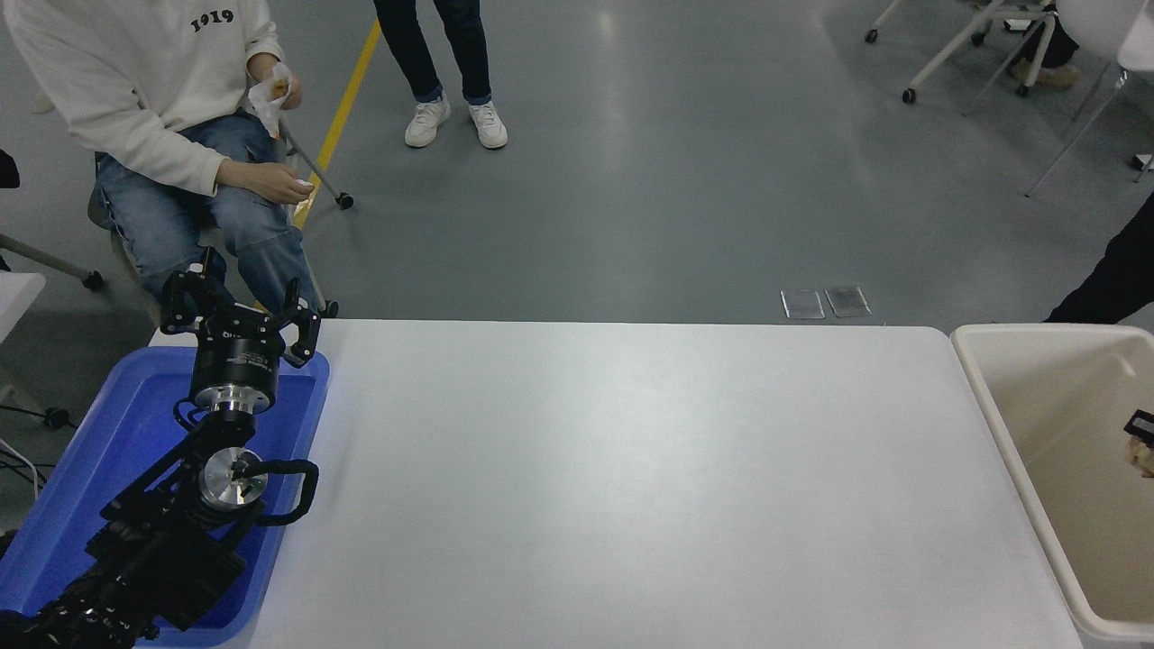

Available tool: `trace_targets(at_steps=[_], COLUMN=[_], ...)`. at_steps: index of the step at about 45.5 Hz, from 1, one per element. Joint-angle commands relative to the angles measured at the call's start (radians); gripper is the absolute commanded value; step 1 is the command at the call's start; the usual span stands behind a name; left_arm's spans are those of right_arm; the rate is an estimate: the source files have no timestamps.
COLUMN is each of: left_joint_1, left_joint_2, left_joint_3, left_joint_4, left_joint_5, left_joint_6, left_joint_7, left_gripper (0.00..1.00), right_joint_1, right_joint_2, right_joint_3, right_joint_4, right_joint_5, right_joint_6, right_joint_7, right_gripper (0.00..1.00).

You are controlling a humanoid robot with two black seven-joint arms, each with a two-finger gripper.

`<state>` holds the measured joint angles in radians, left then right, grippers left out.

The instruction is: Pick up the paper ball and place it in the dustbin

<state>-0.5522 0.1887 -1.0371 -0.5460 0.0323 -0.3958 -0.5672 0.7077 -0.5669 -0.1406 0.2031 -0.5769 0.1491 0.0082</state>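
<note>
The cream-beige dustbin [1046,332] stands at the table's right end, partly cut off by the picture's edge. At the right edge, over the bin's inside, a small black part of my right gripper [1141,424] pokes into view. A bit of tan crumpled paper, the paper ball [1145,458], shows right beneath it. Most of both is out of frame, so I cannot tell whether the ball is held. My left gripper [242,314] is open and empty, parked over the blue tray [108,424] at the lower left.
The white table [631,469] spans the middle. A seated person in a white sweatshirt [135,81] holds white tissue at the far left. Another person's legs [451,72] stand beyond the table. Wheeled chairs [992,45] are at the far right.
</note>
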Motion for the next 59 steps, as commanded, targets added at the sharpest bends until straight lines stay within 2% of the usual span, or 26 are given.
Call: trace_targets(at_steps=[1,27,35,41,45,52,59], left_joint_1=[0.0,0.0,0.0,0.0,0.0,0.0,0.0], left_joint_2=[0.0,0.0,0.0,0.0,0.0,0.0,0.0], left_joint_3=[0.0,0.0,0.0,0.0,-0.001,-0.001,-0.001], left_joint_4=[0.0,0.0,0.0,0.0,0.0,0.0,0.0], left_joint_5=[0.0,0.0,0.0,0.0,0.0,0.0,0.0], left_joint_6=[0.0,0.0,0.0,0.0,0.0,0.0,0.0], left_joint_7=[0.001,0.0,0.001,0.0,0.0,0.0,0.0], left_gripper=[0.99,0.99,0.99,0.99,0.99,0.99,0.99], right_joint_1=[-0.042,-0.021,0.044,0.049,0.044,0.006,-0.057], right_joint_2=[0.044,0.018,-0.056,-0.103,-0.088,0.008,0.172], right_joint_3=[0.127,0.367,0.473,0.737,0.863,1.029,1.177], right_joint_4=[-0.025,0.033,0.203,0.412,0.489,0.584,0.598], right_joint_5=[0.084,0.13,0.137,0.183,0.256,0.489,0.604], right_joint_6=[-0.022,-0.017,-0.016,-0.016,-0.014,-0.013,-0.003], right_joint_7=[-0.005,0.004,0.004,0.003,0.003,0.003,0.006], right_gripper=[0.98,1.0,1.0,1.0,1.0,1.0,1.0])
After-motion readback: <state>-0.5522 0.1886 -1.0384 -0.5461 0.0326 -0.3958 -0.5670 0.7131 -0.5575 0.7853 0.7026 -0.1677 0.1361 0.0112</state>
